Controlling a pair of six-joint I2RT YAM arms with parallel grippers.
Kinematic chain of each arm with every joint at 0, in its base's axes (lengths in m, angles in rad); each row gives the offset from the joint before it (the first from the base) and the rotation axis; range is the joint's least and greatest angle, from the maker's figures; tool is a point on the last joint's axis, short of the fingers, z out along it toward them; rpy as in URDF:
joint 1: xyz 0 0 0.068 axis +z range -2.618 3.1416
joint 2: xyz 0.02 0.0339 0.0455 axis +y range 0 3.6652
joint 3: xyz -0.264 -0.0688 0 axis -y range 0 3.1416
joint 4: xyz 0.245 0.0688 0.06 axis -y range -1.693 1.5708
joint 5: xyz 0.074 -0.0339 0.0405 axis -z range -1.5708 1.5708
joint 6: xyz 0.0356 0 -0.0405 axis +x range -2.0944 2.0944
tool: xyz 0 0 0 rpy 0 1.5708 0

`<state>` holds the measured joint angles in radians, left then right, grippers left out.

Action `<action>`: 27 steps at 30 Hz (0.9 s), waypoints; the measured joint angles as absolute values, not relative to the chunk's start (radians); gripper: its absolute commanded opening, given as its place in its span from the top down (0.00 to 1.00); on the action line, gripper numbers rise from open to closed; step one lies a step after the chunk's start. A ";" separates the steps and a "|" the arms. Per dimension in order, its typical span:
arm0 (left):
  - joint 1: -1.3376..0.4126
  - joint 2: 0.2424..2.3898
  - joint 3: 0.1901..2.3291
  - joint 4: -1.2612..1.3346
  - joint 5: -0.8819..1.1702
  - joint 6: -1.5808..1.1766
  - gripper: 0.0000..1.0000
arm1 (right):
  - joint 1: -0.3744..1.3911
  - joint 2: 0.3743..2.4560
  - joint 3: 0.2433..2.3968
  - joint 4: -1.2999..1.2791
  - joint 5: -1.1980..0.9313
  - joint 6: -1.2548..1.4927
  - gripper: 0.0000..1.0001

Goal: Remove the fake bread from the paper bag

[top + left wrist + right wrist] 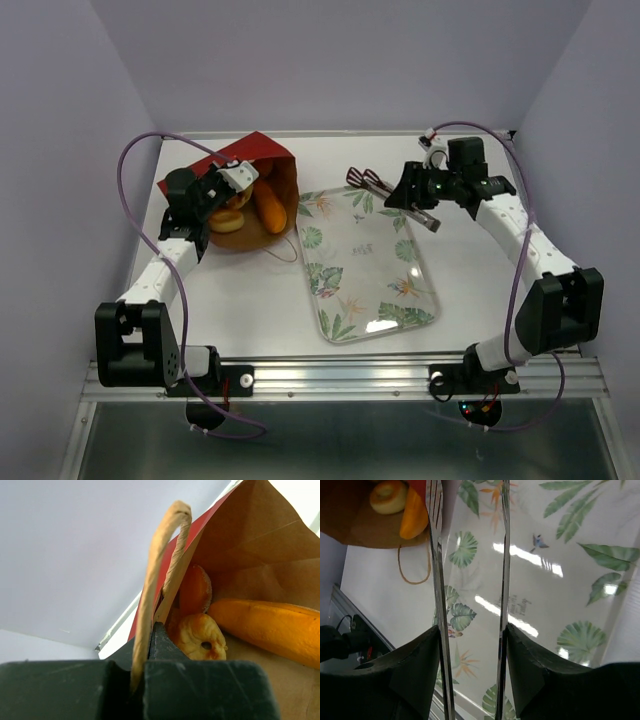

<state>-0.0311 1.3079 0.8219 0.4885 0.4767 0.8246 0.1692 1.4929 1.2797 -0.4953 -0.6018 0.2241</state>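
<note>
The paper bag (pixel 247 150) lies on its side at the far left, dark red outside and brown inside, with its mouth open toward the tray. Inside it I see a long loaf (pixel 270 208) and a round bun (pixel 231 221). My left gripper (pixel 222 186) is at the bag's rim, shut on a twine handle (pixel 155 570). The left wrist view shows the loaf (pixel 270 627), a bun with a hole (pixel 200 637) and an orange bun (pixel 196 590). My right gripper (pixel 412 190) holds metal tongs (pixel 373 183) over the tray's far corner, their tips apart and empty.
A leaf-patterned tray (pixel 370 260) lies in the middle of the table, to the right of the bag. The bag's second handle (pixel 412 567) lies loose on the table by the tray's left edge. Grey walls close the back and both sides.
</note>
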 measured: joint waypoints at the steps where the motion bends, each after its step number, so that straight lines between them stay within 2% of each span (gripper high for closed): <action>1: -0.031 1.305 0.818 0.489 0.479 0.824 1.00 | 0.198 1.490 1.287 -0.503 -0.594 0.218 0.44; 10: -0.031 1.292 0.805 0.489 0.487 0.813 1.00 | 0.511 1.581 1.413 -0.602 -0.468 0.135 0.45; 16: -0.031 1.292 0.804 0.489 0.489 0.801 1.00 | 0.657 1.661 1.552 -0.628 -0.325 0.122 0.44; 21: -0.031 1.292 0.804 0.489 0.489 0.793 1.00 | 0.731 1.787 1.698 -0.622 -0.169 0.147 0.43; 27: -0.032 1.292 0.799 0.490 0.490 0.786 1.00 | 0.756 1.927 1.774 -0.628 -0.112 0.166 0.41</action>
